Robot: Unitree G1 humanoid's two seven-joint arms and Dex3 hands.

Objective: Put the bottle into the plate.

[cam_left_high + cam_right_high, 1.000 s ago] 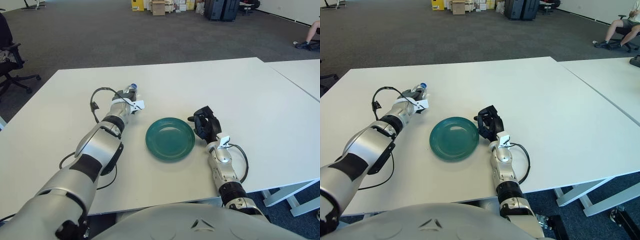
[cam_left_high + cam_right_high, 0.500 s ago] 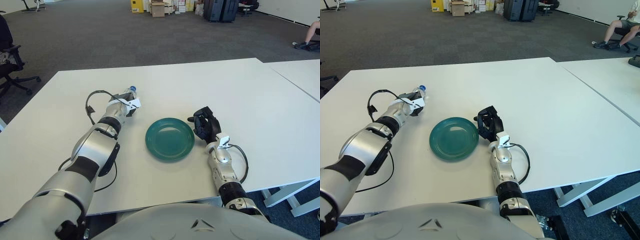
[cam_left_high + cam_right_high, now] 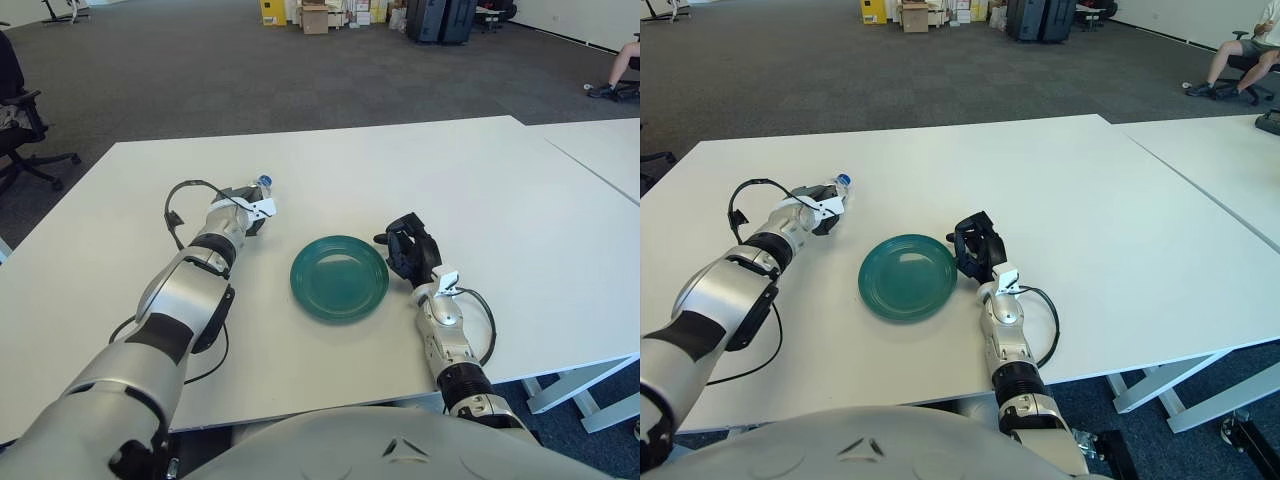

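A small clear bottle with a blue cap (image 3: 264, 182) shows at the far left of the white table (image 3: 450, 170), only its cap end poking out past my left hand (image 3: 246, 205). That hand wraps the bottle's body and hides it, low over the tabletop, up and to the left of the plate. The round green plate (image 3: 340, 277) lies empty in the middle of the table. My right hand (image 3: 408, 250) shows just beside the plate's right rim, its dark fingers curled on nothing.
A black cable loop (image 3: 178, 200) hangs off my left wrist. A second white table (image 3: 600, 150) adjoins on the right. An office chair (image 3: 20, 120) stands off the far left corner; boxes and cases line the far floor.
My left hand has shifted left and slightly nearer, away from the plate, and the bottle's cap has moved with it. The right hand and the plate have stayed put.
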